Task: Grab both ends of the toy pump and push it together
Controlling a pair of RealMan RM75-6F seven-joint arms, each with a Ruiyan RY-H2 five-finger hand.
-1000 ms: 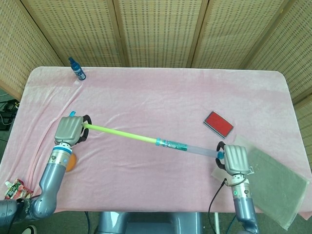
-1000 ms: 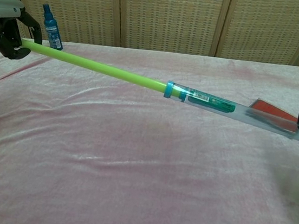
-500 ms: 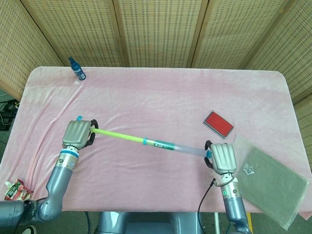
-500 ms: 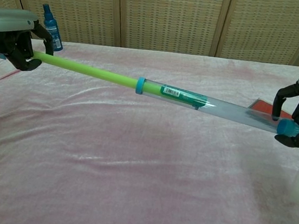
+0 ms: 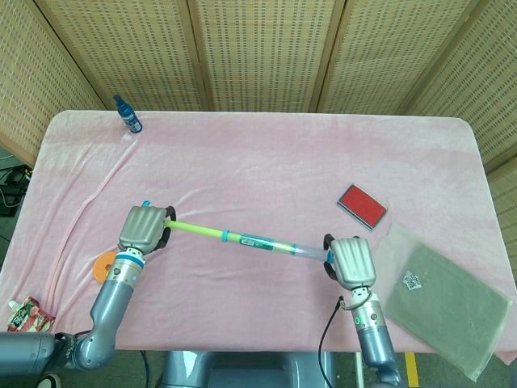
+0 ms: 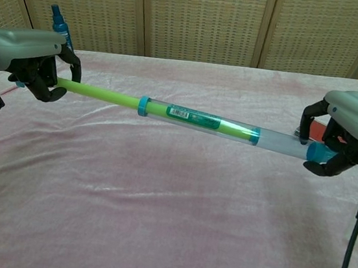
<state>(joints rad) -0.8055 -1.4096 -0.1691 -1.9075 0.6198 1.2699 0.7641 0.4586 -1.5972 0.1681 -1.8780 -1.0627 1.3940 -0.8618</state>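
Observation:
The toy pump [image 5: 242,239] [image 6: 194,118] hangs above the pink cloth, running from upper left to lower right. It has a yellow-green rod, a blue collar [image 6: 143,105] and a clear barrel with a blue cap. My left hand [image 5: 144,229] [image 6: 34,64] grips the rod's end. My right hand [image 5: 350,261] [image 6: 349,129] grips the barrel's capped end [image 6: 316,153]. About half of the green rod sits inside the clear barrel.
A red flat case [image 5: 362,204] lies right of centre, partly hidden behind my right hand in the chest view. A grey plastic bag [image 5: 448,297] lies at the front right. A blue spray bottle [image 5: 127,114] stands at the back left. An orange disc [image 5: 103,266] lies beside my left forearm.
Both hands have moved toward each other. The rod has slid deeper into the barrel, so the pump is shorter. The orange disc has come out from under my left arm.

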